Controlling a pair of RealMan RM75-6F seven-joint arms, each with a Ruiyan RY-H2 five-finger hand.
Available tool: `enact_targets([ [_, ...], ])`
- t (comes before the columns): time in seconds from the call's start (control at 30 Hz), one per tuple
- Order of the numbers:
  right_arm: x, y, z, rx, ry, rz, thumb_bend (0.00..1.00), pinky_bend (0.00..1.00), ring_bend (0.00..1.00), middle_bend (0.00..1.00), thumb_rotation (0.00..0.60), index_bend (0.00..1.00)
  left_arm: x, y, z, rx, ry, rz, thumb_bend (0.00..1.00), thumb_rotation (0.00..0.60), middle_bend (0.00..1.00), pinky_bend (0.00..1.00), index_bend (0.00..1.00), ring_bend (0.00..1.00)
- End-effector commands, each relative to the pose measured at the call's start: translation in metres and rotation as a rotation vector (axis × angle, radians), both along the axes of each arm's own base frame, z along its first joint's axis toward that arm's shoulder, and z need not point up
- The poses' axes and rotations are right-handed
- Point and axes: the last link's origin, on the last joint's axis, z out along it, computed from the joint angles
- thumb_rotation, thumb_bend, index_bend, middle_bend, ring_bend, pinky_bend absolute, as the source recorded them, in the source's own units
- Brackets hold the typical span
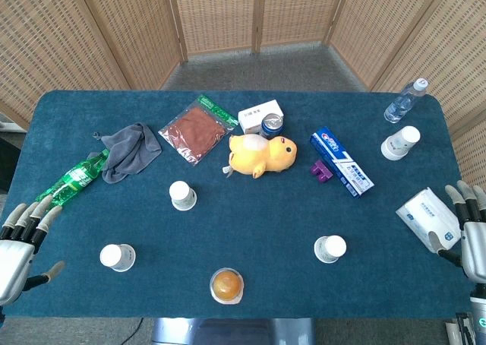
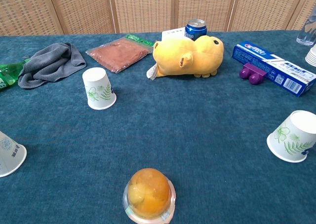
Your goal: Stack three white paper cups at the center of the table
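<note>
Three white paper cups with green leaf prints stand upside down on the blue table: one left of centre (image 1: 182,195) (image 2: 98,88), one at the front left (image 1: 117,257) (image 2: 7,155), one at the front right (image 1: 330,248) (image 2: 295,136). Another white cup (image 1: 400,142) (image 2: 312,55) sits far right near the back. My left hand (image 1: 19,242) hovers at the table's front left edge, fingers spread, holding nothing. My right hand (image 1: 471,231) is at the front right edge beside a tissue pack, fingers apart and empty. Neither hand shows in the chest view.
A yellow plush duck (image 1: 262,155), soda can (image 1: 271,125), white box (image 1: 260,115), toothpaste box (image 1: 342,161) and purple block (image 1: 321,169) lie behind centre. Grey cloth (image 1: 130,150), green bottle (image 1: 76,179), brown pouch (image 1: 197,132) lie left. Orange jelly cup (image 1: 227,285) front; bottle (image 1: 405,100); tissue pack (image 1: 429,216).
</note>
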Motion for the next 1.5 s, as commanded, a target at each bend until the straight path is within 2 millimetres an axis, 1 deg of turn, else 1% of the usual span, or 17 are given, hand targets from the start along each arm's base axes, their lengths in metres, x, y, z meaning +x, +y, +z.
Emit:
enact_targets([
  [0.03, -0.001, 0.0, 0.0, 0.002, 0.0, -0.005, 0.32, 0.02, 0.0, 0.02, 0.6, 0.12, 0.0, 0.0, 0.0, 0.001, 0.0, -0.002, 0.23, 0.6, 0.0, 0.01, 0.0, 0.0],
  [0.37, -0.001, 0.0, 0.004, -0.016, -0.011, -0.005, 0.32, 0.02, 0.0, 0.02, 0.6, 0.12, 0.001, 0.005, -0.005, -0.02, -0.01, 0.001, 0.24, 0.6, 0.0, 0.01, 0.0, 0.0],
  [0.53, -0.001, 0.0, 0.005, -0.022, -0.014, -0.007, 0.32, 0.02, 0.0, 0.02, 0.6, 0.12, 0.002, 0.017, -0.011, -0.058, -0.032, 0.018, 0.23, 0.6, 0.0, 0.01, 0.0, 0.0],
  [0.63, -0.001, 0.0, 0.006, -0.022, -0.015, -0.007, 0.32, 0.02, 0.0, 0.02, 0.6, 0.12, 0.004, 0.03, -0.016, -0.089, -0.041, 0.033, 0.23, 0.6, 0.0, 0.01, 0.0, 0.0],
  [0.7, -0.001, 0.0, 0.005, -0.021, -0.015, -0.006, 0.32, 0.02, 0.0, 0.02, 0.6, 0.12, 0.01, 0.043, -0.019, -0.112, -0.047, 0.041, 0.23, 0.6, 0.0, 0.01, 0.0, 0.0],
  [0.77, -0.001, 0.0, 0.005, -0.02, -0.015, -0.005, 0.32, 0.02, 0.0, 0.02, 0.6, 0.12, 0.019, 0.055, -0.021, -0.136, -0.043, 0.04, 0.23, 0.6, 0.0, 0.02, 0.0, 0.0],
  [0.87, 0.0, 0.0, 0.005, -0.02, -0.015, -0.002, 0.32, 0.02, 0.0, 0.02, 0.6, 0.12, 0.038, 0.078, -0.028, -0.184, -0.028, 0.043, 0.23, 0.6, 0.0, 0.02, 0.0, 0.0],
  [1.0, 0.001, 0.0, 0.005, -0.022, -0.016, 0.001, 0.32, 0.02, 0.0, 0.02, 0.6, 0.12, 0.07, 0.113, -0.047, -0.268, -0.036, 0.044, 0.23, 0.6, 0.0, 0.03, 0.0, 0.0],
  [1.1, 0.001, 0.0, 0.006, -0.022, -0.017, 0.001, 0.32, 0.02, 0.0, 0.02, 0.6, 0.12, 0.089, 0.136, -0.063, -0.306, -0.001, 0.041, 0.23, 0.6, 0.0, 0.03, 0.0, 0.0],
  [1.17, 0.0, 0.0, 0.006, -0.021, -0.017, 0.0, 0.32, 0.02, 0.0, 0.02, 0.6, 0.12, 0.097, 0.148, -0.075, -0.323, 0.02, 0.052, 0.23, 0.6, 0.0, 0.04, 0.0, 0.0],
  [1.3, 0.0, 0.0, 0.006, -0.021, -0.023, 0.001, 0.32, 0.02, 0.0, 0.02, 0.6, 0.12, 0.108, 0.171, -0.108, -0.348, 0.048, 0.103, 0.23, 0.6, 0.0, 0.05, 0.0, 0.0],
  [1.4, 0.001, 0.0, 0.008, -0.027, -0.027, 0.005, 0.32, 0.02, 0.0, 0.02, 0.6, 0.12, 0.114, 0.182, -0.13, -0.372, 0.065, 0.137, 0.23, 0.6, 0.0, 0.06, 0.01, 0.0],
  [1.5, 0.001, 0.0, 0.009, -0.031, -0.031, 0.005, 0.32, 0.02, 0.0, 0.02, 0.6, 0.12, 0.121, 0.188, -0.15, -0.383, 0.071, 0.157, 0.23, 0.6, 0.0, 0.06, 0.01, 0.0],
])
